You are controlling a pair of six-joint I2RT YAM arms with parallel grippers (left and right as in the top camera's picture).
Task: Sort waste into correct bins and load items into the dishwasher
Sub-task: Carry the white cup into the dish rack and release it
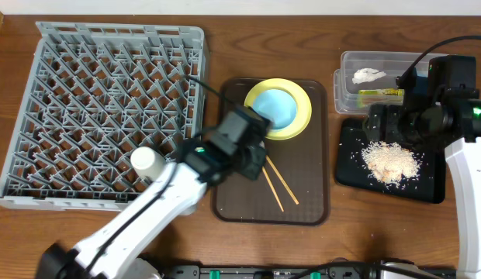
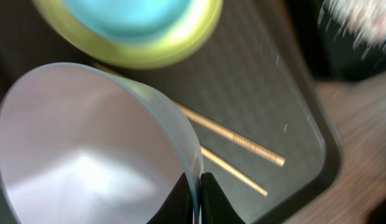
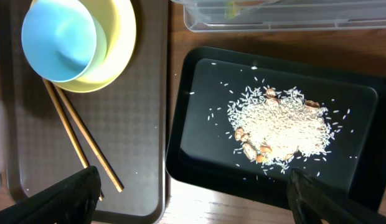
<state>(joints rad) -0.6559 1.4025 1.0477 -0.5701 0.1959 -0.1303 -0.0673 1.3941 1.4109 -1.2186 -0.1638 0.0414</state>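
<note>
Rice crumbs (image 3: 280, 127) lie in a heap on the black tray (image 3: 199, 143). Over it hangs the right claw (image 3: 194, 183), spread wide. The left claw (image 2: 194, 196) pinches the rim of the white bowl (image 2: 87, 155) above the brown tray (image 2: 274, 93), near the two chopsticks (image 2: 243, 140). The blue bowl (image 1: 277, 107) sits on the yellow plate (image 1: 303, 118).

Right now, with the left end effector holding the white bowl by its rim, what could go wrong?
1. The left end effector pinches only the thin rim of the white bowl, so the bowl may slip or tilt.
2. The chopsticks and the light-blue bowl lie close by; a slip could knock them.
</note>
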